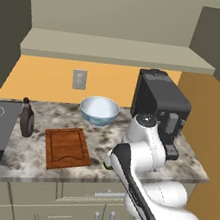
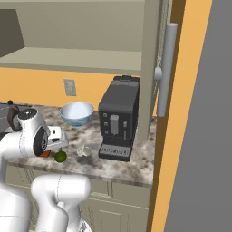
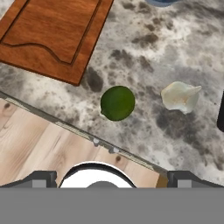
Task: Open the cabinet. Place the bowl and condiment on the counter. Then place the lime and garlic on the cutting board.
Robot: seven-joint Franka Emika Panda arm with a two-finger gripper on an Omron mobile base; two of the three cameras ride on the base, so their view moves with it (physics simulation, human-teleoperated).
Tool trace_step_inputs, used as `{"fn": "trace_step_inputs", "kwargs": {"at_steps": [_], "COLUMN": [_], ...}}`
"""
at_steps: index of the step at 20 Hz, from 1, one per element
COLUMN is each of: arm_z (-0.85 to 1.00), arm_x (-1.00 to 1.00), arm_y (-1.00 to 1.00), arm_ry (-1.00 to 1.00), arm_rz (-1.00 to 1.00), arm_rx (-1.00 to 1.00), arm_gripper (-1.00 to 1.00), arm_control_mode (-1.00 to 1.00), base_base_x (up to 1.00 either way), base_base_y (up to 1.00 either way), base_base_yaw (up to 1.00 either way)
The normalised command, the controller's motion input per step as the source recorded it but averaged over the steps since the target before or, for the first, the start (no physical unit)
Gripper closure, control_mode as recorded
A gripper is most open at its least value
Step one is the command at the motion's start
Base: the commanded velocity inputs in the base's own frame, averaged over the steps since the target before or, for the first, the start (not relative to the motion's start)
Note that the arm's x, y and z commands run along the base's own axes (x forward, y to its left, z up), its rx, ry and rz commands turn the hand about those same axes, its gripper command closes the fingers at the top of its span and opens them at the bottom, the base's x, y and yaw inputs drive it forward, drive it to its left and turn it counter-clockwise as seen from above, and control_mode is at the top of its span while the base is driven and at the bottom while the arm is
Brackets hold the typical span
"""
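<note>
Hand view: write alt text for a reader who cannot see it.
A green lime and a whitish garlic bulb lie apart on the speckled counter near its front edge. The empty wooden cutting board sits in the upper left corner, wood floor below the edge.

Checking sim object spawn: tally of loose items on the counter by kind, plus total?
Round white bowl with blue outside: 1
Dark brown narrow-necked bottle: 1
Reddish-brown wooden cutting board: 1
Dark green round lime: 1
Whitish lumpy garlic bulb: 1
Black coffee machine: 1
Total: 6
</note>
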Motion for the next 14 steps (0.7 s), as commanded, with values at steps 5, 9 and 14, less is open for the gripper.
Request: {"fn": "trace_step_inputs", "kwargs": {"at_steps": [5, 9, 14], "arm_z": [-0.16, -0.14, -0.15], "arm_x": [0.18, 0.19, 0.2], "arm_y": [0.02, 0.04, 0.13], "arm_ry": [0.02, 0.01, 0.02], "arm_rz": [0.0, 0.0, 0.0], "arm_rx": [0.0, 0.0, -0.01], "arm_gripper": [-1.0, -1.0, -1.0], "arm_control_mode": [-1.0, -1.0, -1.0], "base_base_x": [0.0, 0.0, 0.0], "base_base_y": [0.0, 0.0, 0.0], "base_base_yaw": [0.0, 0.0, 0.0]}}
